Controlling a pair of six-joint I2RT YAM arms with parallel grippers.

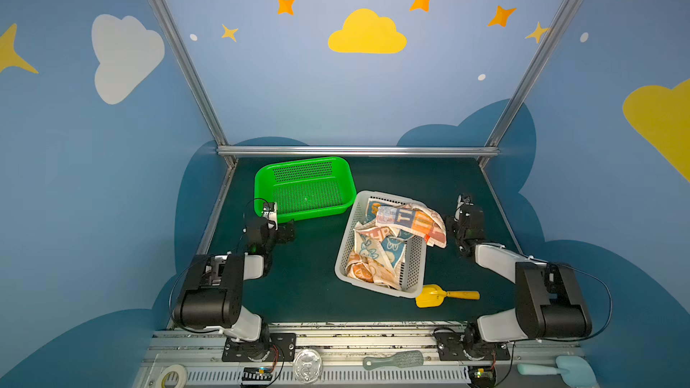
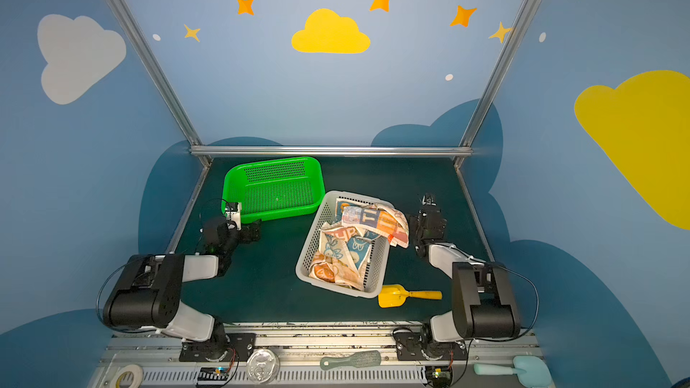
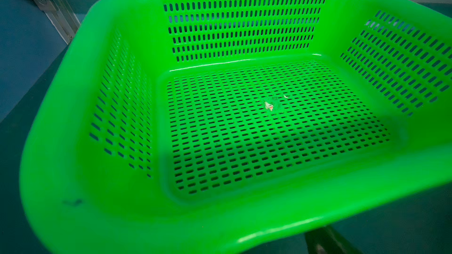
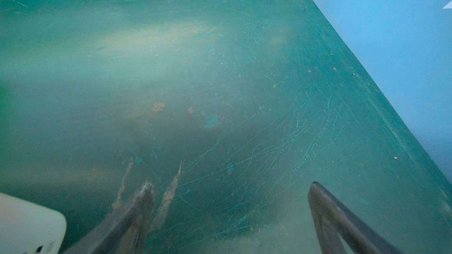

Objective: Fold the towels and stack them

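Observation:
Several crumpled towels in blue, orange and cream lie heaped in a grey slotted basket at mid table. One lettered towel hangs over that basket's far right rim. My left gripper sits at the front left corner of the green basket, open and holding nothing. In the left wrist view only one dark finger shows under the basket's rim. My right gripper hovers open over bare mat, right of the towels.
The green basket holds nothing. A yellow scoop lies in front of the grey basket. On the front rail lie a tape roll, a clear lid, a green brush and a pale blue spatula. Metal posts frame the back edge.

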